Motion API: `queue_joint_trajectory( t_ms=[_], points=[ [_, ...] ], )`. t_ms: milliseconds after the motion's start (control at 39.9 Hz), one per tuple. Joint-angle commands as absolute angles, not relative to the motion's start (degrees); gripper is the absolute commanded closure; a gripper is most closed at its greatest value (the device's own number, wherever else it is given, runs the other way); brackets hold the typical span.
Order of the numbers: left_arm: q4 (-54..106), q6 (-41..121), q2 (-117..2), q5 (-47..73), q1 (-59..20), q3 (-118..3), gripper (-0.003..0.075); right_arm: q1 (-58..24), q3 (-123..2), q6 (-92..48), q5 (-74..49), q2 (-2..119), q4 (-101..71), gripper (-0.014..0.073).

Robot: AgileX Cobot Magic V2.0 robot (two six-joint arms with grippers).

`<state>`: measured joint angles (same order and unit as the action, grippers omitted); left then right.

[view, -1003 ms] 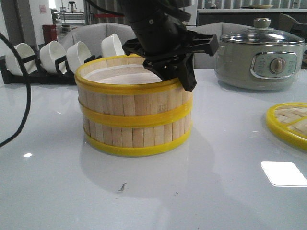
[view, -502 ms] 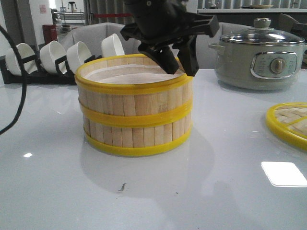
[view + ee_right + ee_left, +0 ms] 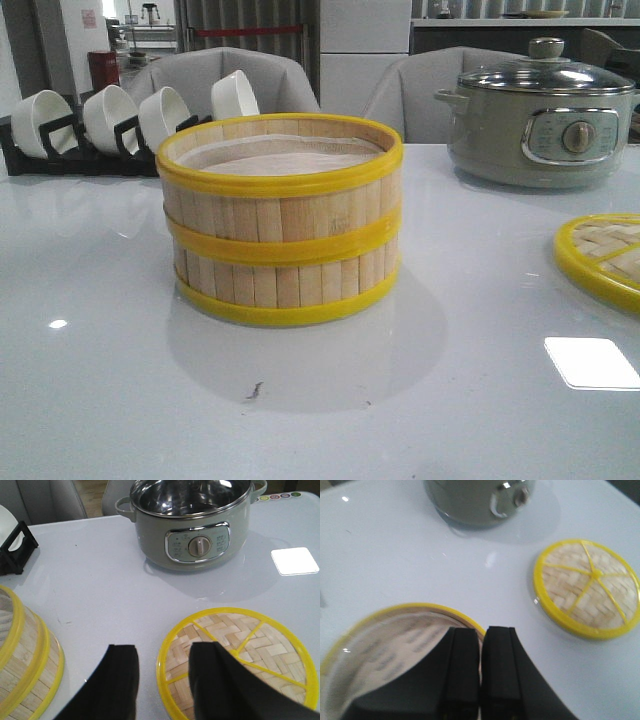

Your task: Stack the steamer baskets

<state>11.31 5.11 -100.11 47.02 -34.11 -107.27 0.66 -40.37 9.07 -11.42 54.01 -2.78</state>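
Note:
Two steamer baskets stand stacked in the middle of the table, the upper one (image 3: pixel 280 205) resting squarely on the lower one (image 3: pixel 285 282). No gripper shows in the front view. My left gripper (image 3: pixel 482 635) hangs above the right rim of the upper basket (image 3: pixel 385 650), shut, with nothing between its fingers. My right gripper (image 3: pixel 165 655) is open and empty, hovering over the edge of the woven lid (image 3: pixel 255 645). The stacked baskets (image 3: pixel 25 660) lie well off to one side of it.
The flat woven lid (image 3: pixel 605 255) with its yellow rim lies at the right of the table. A grey electric pot (image 3: pixel 540 120) stands behind it at the back right. A black rack of white bowls (image 3: pixel 100 125) sits at the back left.
The black gripper that stood at the upper basket's right rim has lifted up and out of the front view. The stacked baskets have not moved.

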Motion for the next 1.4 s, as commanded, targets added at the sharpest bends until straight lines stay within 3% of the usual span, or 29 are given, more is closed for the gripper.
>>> queue_joint_trajectory(
  t_ms=[0,226,401,903,1204,1379],
  points=[
    [11.3,4.9,-92.5,42.9,-29.2,-109.5,0.0629,0.7,-42.5,8.9,-6.9,53.5,-2.6,0.0230],
    [10.6,4.9,-80.7,45.3,-13.1,-106.0,0.0629,0.7,-42.5,8.9,-6.9,53.5,-2.6,0.0230],
    [10.5,4.9,-67.5,43.3,-4.7,-94.2,0.0629,0.7,-42.5,8.9,-6.9,53.5,-2.6,0.0230],
    [7.3,4.4,-38.3,33.2,-4.7,-56.7,0.0629,0.5,-42.5,8.9,-6.6,53.5,-2.6,0.0230],
    [8.1,2.9,-24.9,30.3,-6.7,-40.6,0.0629,0.5,-42.5,8.9,-6.9,53.5,-2.6,0.0230],
    [8.3,2.9,-23.1,28.1,-6.7,-36.4,0.0629,0.5,-42.5,8.9,-6.9,53.5,-2.6,0.0230]
  ],
)
